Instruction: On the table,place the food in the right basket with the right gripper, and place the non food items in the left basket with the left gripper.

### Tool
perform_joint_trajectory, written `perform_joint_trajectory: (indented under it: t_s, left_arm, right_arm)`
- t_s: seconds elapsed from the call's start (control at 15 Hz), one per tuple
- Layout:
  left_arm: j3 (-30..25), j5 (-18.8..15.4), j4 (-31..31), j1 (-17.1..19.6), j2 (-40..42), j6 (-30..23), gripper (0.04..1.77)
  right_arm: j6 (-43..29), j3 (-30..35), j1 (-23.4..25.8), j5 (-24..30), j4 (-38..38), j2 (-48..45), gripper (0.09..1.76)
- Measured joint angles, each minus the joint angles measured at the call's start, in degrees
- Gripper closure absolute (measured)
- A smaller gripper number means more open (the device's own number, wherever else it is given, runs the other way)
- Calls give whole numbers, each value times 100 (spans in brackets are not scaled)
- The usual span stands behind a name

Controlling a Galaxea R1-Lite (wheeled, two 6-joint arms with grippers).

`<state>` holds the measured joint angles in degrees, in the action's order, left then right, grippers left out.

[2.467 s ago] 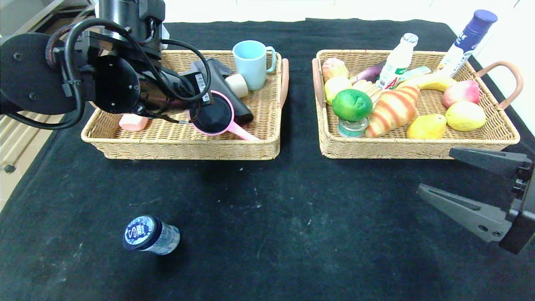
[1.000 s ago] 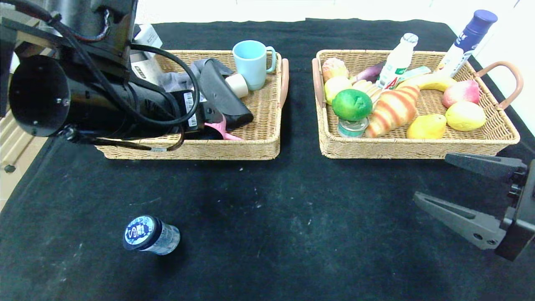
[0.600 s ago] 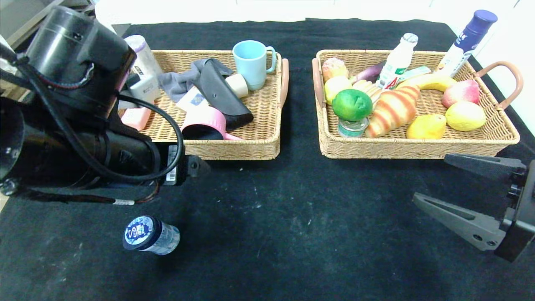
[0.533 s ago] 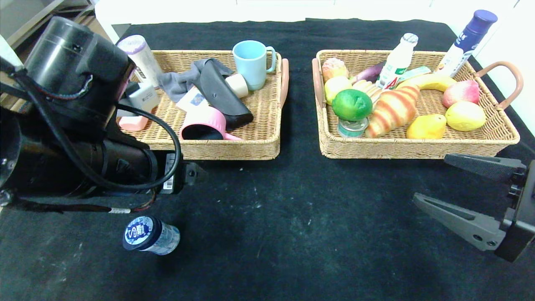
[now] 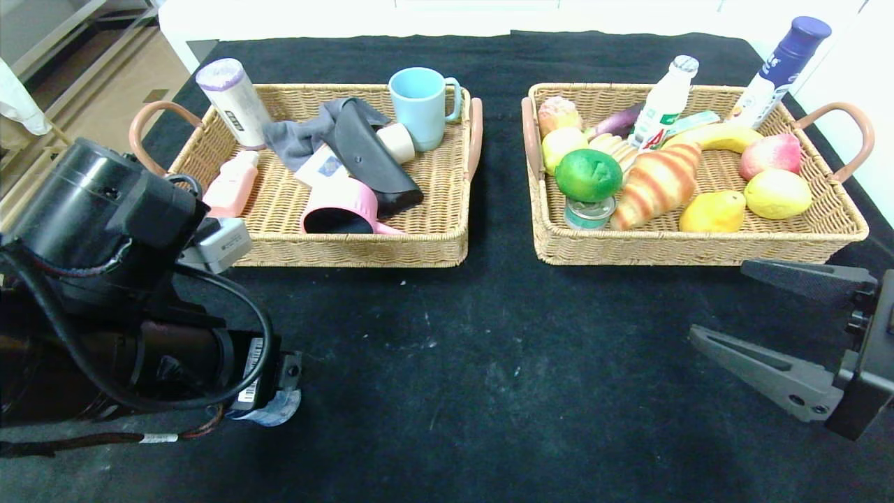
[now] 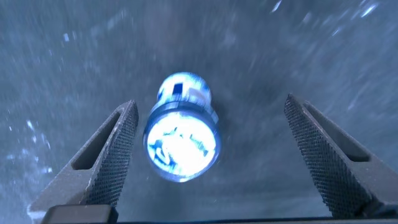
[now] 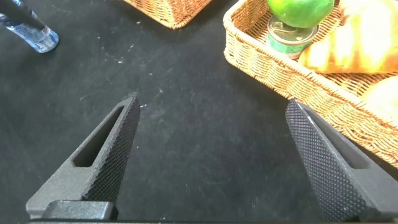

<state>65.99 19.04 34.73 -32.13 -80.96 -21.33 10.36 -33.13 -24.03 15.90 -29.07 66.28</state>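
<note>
Item: small blue-capped bottle, standing near the table's front-left corner.

It is being framed from above by the left gripper, jaws spread wide and empty. Centring before closing is being advised, since a standing bottle may tip. The right gripper is being held open, idle, at the front-right edge.

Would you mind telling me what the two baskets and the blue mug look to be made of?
The left basket and right basket look like woven wicker, tan and matte, with the weave showing. The blue mug looks like glazed ceramic, smooth with a slight sheen, though plastic is possible.
</note>
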Motion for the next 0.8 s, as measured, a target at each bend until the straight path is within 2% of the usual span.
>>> perform_joint_trajectory:
  t_s: [0.27,0.6,0.8]
  left_arm:
    - [-249,-39,-72,129,34,12,10]
    - [-566,-505,-422,394,-5,20,10]
    - [-734,-638,-455,625,-16,61,10]
  right_arm:
    - [0,0,-4,-2,0,20,14]
    - [11,23,-39,-11,-17,39,14]
    - [11,37,-83,-17,-27,28,14]
